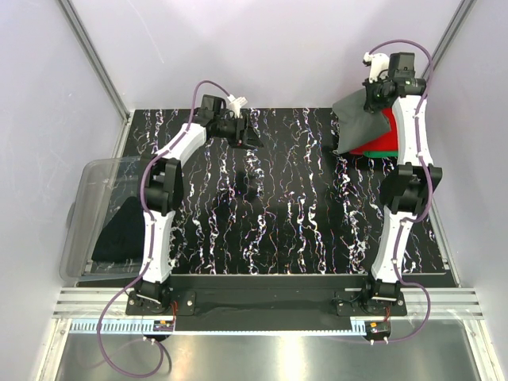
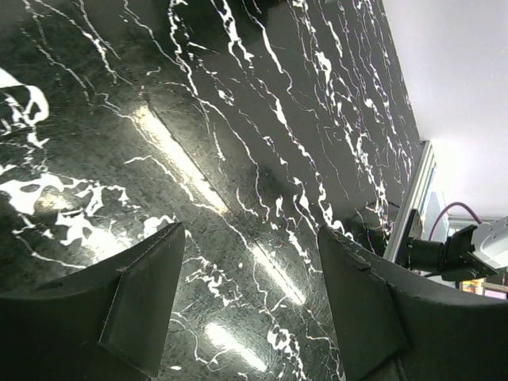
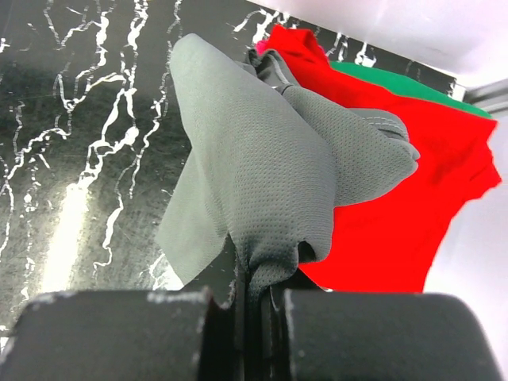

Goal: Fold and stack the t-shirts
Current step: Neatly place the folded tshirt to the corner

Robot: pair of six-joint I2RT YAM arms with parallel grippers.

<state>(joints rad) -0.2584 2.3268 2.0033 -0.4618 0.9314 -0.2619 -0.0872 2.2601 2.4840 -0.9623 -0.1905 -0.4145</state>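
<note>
Right wrist shows one grey t-shirt (image 3: 254,175), one red t-shirt (image 3: 385,230), one green t-shirt (image 3: 397,80).

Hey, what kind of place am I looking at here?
Probably a robotics lab test cell: left arm and right arm mounted at a black marbled table, enclosed by plain white walls on an aluminium frame.

Grey t-shirt (image 3: 254,159), bunched, hangs pinched in the right hand (image 3: 252,305) above red t-shirt (image 3: 397,230) and, seemingly underneath, green t-shirt (image 3: 397,79).
</note>
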